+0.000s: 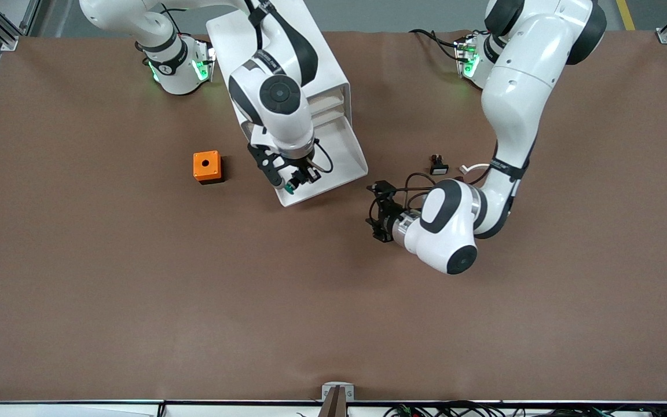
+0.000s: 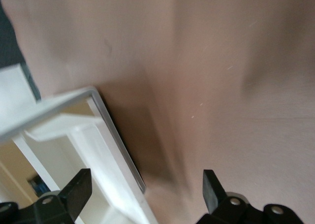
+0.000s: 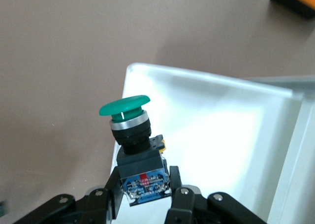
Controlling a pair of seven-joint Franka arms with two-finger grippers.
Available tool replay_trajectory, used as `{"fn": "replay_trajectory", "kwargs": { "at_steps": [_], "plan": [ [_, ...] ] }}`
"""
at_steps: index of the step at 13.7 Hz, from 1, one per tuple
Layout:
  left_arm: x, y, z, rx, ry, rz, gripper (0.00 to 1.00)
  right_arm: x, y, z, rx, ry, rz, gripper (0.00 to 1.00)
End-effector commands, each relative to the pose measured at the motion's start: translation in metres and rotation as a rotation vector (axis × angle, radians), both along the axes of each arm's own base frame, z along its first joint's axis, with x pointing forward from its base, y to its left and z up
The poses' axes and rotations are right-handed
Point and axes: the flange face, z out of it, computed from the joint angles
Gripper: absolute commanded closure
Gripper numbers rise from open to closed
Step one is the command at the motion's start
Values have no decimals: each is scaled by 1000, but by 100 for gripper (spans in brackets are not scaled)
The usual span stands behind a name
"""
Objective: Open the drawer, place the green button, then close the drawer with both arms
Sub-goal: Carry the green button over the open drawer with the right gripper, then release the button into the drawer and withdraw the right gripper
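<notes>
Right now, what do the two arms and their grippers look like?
Both arms are glossy white jointed shells with black bands and round black joint caps. The right gripper and the left gripper are black and two-fingered, with black cables looping at the wrists. Green lights glow at both bases.

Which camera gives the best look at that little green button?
The right wrist view: the button is plain in it, green cap up, held in the right pincer over the drawer. In the front view it is a speck; the left wrist view misses it.
</notes>
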Motion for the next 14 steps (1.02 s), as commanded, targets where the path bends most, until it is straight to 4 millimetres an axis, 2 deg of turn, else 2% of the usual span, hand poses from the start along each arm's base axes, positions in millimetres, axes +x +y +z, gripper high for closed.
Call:
{"fn": "replay_trajectory", "kwargs": {
  "at_steps": [1,2,3,6,7,9,10,12,14],
  "plan": [
    [9,34,57,-21,-139,-173,1,-6,0,2,3,2,-101,100],
    [11,42,89,-26,-231,-269,1,-8,2,1,13,17,-140,100],
    [12,48,110,-7,-310,-369,1,-13,7,1,23,30,-152,100],
    [21,76,141,62,-422,-509,0,-17,16,-5,43,33,-213,100],
    [24,88,154,65,-465,-588,0,-20,20,-10,41,33,-225,100],
    [17,99,174,60,-489,-802,0,-26,27,-19,36,36,-247,97],
    [13,105,181,28,-479,-872,0,-27,28,-21,31,40,-271,74],
    [11,124,198,-10,-488,-1002,0,-32,32,-20,26,42,-291,1],
    [7,133,217,-39,-506,-1117,0,-32,36,-16,32,38,-278,0]
  ]
}}
